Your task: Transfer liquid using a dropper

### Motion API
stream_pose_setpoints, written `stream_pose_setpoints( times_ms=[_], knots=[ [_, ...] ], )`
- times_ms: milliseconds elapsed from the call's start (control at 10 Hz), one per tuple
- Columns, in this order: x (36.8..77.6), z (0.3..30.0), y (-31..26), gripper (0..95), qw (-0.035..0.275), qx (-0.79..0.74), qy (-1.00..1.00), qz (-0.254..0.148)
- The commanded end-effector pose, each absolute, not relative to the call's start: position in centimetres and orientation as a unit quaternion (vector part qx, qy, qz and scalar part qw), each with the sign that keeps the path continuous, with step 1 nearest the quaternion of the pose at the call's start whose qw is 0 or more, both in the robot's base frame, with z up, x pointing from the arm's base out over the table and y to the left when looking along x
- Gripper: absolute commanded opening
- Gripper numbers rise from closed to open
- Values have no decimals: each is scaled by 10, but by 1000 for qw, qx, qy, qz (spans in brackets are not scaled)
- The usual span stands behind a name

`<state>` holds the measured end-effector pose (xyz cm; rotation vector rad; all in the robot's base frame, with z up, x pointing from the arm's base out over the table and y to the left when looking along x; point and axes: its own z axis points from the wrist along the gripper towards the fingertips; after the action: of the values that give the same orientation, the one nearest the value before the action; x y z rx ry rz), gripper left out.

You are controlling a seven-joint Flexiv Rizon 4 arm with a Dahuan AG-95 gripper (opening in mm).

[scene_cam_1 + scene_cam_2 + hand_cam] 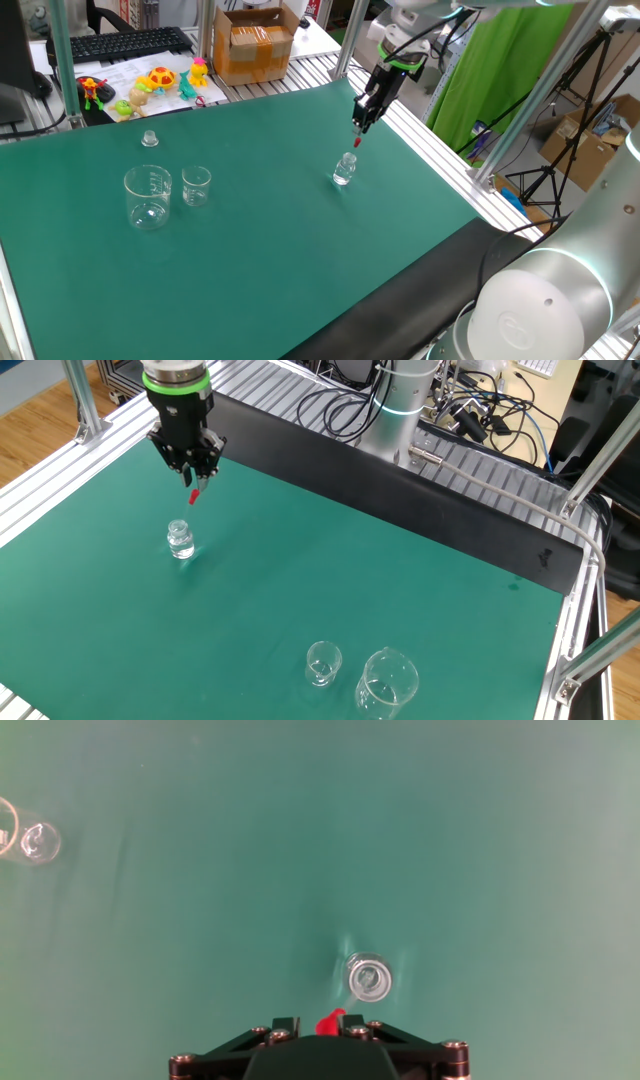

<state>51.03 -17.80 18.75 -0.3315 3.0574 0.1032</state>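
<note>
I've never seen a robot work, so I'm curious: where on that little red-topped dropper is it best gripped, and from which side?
By the red bulb, from straight above. The hand is over the dropper that way, not holding it yet: the bulb is the thickest, soft part, and the thin stem reaches down into the open neck of the small glass bottle below.

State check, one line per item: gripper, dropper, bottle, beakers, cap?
gripper: over the dropper, not holding it, pointing down above the mat
dropper: not held yet, standing in the bottle, red bulb up
bottle: upright, uncapped
large beaker: upright, looks empty
small beaker: upright, contents unclear
cap: on the mat, apart from the bottle
</note>
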Motion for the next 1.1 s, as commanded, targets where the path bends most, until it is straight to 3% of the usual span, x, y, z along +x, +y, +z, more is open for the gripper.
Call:
stream_pose_setpoints(
  times_ms=[100,1100],
  knots=[
    [511,185,-179,190,34,-109,993,33],
    [508,168,-183,190,41,-113,992,34]
  ],
)
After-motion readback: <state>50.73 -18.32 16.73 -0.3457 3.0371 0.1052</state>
